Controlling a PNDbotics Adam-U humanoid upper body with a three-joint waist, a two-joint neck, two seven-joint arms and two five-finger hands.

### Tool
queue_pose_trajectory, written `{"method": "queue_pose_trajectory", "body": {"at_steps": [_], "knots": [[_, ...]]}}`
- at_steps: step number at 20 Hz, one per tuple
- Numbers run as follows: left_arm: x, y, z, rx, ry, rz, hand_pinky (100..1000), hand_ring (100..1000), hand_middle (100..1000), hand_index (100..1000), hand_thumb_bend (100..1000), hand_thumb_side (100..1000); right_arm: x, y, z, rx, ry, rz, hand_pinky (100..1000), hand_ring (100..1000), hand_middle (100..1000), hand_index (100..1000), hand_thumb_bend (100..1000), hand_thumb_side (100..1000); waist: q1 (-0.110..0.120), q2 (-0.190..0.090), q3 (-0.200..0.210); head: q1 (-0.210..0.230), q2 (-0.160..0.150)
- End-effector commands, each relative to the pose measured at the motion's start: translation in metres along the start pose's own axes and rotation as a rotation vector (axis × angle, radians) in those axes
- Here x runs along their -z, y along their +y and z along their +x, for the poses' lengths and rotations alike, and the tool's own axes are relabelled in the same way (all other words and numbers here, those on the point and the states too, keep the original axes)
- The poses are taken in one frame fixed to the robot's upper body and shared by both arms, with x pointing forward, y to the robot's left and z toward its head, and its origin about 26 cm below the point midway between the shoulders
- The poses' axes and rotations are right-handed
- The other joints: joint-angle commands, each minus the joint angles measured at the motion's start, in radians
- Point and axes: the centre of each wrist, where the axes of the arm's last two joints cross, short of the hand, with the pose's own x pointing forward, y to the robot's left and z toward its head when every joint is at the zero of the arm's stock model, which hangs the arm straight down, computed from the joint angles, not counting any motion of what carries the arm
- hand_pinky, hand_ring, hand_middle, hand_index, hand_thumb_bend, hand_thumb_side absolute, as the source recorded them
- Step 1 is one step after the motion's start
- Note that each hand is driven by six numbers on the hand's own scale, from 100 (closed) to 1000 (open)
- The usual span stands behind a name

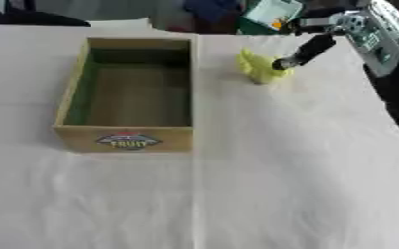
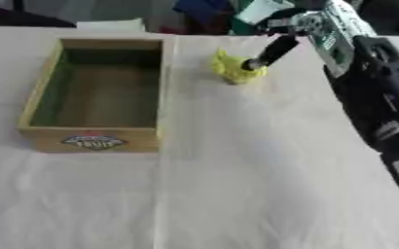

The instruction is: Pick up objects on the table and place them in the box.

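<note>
A wooden box (image 1: 126, 131) sits open and empty on a white-covered table (image 1: 280, 185). Just right of it lies a small yellow object (image 1: 258, 68). The right hand (image 1: 309, 48) reaches in from upper right, one finger right by it (whether it grips, I cannot tell), likely preparing a pickup.

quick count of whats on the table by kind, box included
box: 1
yellow object: 1, right hand reaching for it
total: 2
</note>
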Motion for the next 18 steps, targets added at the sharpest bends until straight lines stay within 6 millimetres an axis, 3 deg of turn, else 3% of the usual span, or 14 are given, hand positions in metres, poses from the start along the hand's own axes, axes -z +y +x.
{"method": "queue_pose_trajectory", "body": {"at_steps": [1, 13, 18], "knots": [[0.007, -0.001, 0.005, 0.001, -0.033, -0.007, 523, 597, 565, 769, 100, 662, -0.007, -0.011, -0.004, -0.024, 0.020, -0.060, 958, 958, 928, 1000, 410, 561, 0.001, -0.012, 0.003, -0.005, -0.014], [0.006, -0.005, 0.004, 0.000, -0.034, -0.011, 523, 595, 563, 766, 100, 653, 0.012, 0.005, 0.000, -0.077, 0.051, -0.059, 948, 949, 913, 1000, 357, 545, -0.005, 0.014, 0.027, -0.017, -0.027], [0.006, -0.006, 0.004, -0.001, -0.032, -0.011, 523, 594, 563, 766, 100, 649, 0.016, 0.009, 0.001, -0.088, 0.060, -0.059, 930, 933, 890, 1000, 228, 567, -0.006, 0.021, 0.031, -0.018, -0.029]]}}
